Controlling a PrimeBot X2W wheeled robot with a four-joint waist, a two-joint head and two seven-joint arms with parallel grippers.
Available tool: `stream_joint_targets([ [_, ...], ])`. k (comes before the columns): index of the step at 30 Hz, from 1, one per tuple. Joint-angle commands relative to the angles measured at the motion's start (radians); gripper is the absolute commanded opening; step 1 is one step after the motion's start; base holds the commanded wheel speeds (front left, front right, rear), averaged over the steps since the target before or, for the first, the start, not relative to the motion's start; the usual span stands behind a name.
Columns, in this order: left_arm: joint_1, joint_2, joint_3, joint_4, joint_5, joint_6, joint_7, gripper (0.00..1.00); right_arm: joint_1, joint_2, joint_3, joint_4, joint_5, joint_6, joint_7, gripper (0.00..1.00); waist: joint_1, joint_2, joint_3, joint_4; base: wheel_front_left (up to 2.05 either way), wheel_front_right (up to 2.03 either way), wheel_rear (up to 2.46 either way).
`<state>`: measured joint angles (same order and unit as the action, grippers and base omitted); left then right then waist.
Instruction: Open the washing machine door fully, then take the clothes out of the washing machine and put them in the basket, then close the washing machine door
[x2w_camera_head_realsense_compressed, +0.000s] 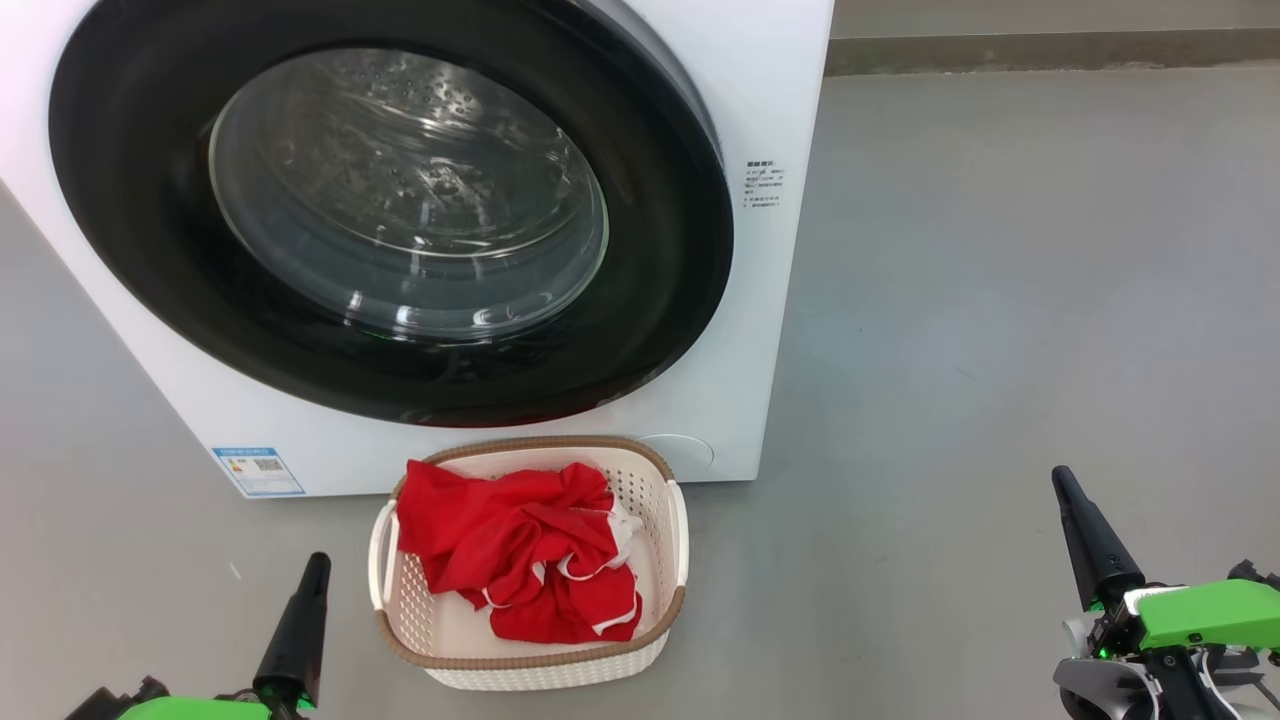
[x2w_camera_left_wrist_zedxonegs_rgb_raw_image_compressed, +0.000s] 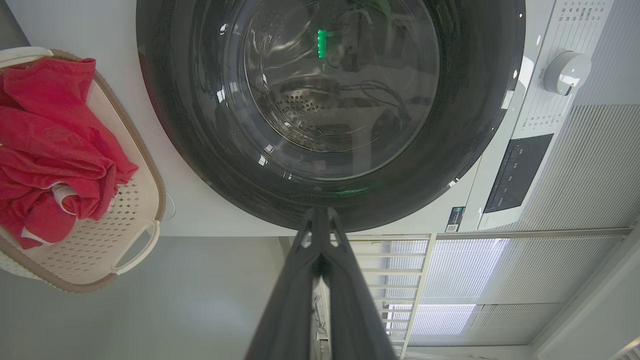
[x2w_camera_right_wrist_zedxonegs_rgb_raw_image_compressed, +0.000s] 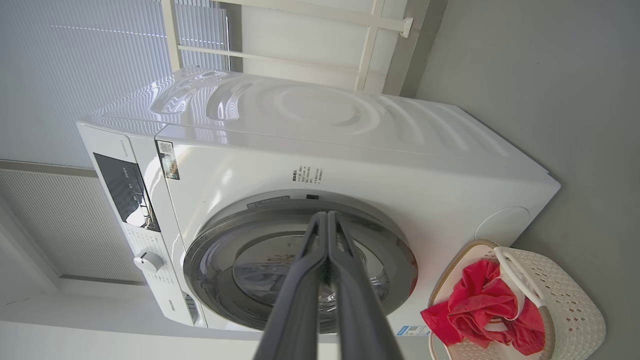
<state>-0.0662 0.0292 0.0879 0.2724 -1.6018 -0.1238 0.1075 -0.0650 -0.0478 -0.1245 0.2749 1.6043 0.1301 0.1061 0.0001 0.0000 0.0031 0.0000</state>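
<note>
Left claw (x2w_camera_head_realsense_compressed: 316, 566): low at the left of the head view, both dark fingers pressed together with nothing between them. Its long axis runs up that view and leans slightly right, the tip toward the washing machine (x2w_camera_head_realsense_compressed: 770, 90). In its own wrist view the left claw (x2w_camera_left_wrist_zedxonegs_rgb_raw_image_compressed: 320, 214) aims at the lower rim of the door.

Right claw (x2w_camera_head_realsense_compressed: 1063, 478): low at the right, fingers pressed together, empty. It leans slightly left and stands well apart from the basket. In its wrist view the right claw (x2w_camera_right_wrist_zedxonegs_rgb_raw_image_compressed: 327, 216) points at the door's edge.

Washing machine door (x2w_camera_head_realsense_compressed: 400, 210): round, glossy black rim and bulging glass centre. It lies flat against the machine's white front and faces the robot.

Basket (x2w_camera_head_realsense_compressed: 530, 662): cream, perforated, with a brown rim. It stands on the grey floor (x2w_camera_head_realsense_compressed: 1000, 300) just before the machine's foot, below the door and between the two claws. Its handles are at the left and right, and its far rim is roughly parallel to the machine's front. Its long axis runs left to right.

Clothes (x2w_camera_head_realsense_compressed: 520, 560): a red heap with white trim, inside the basket. It stretches diagonally from the far-left corner to the near-right.

Blue-edged label (x2w_camera_head_realsense_compressed: 260, 472): on the machine's lower left front.
</note>
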Motion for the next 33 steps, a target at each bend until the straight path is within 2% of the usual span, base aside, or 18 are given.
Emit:
stream_joint_targets([
  [1, -0.042, 0.021, 0.026, -0.027, -0.007, -0.007, 0.006, 0.0, -0.043, -0.005, 0.013, -0.03, 0.006, 0.001, 0.005, 0.0, -0.0001, 0.0, 0.0, 0.0, 0.0, 0.0, 0.0],
  [33, -0.042, 0.021, 0.026, -0.027, -0.007, -0.007, 0.006, 0.0, -0.043, -0.004, 0.012, -0.03, 0.005, 0.001, 0.006, 0.0, -0.0001, 0.0, 0.0, 0.0, 0.0, 0.0, 0.0],
])
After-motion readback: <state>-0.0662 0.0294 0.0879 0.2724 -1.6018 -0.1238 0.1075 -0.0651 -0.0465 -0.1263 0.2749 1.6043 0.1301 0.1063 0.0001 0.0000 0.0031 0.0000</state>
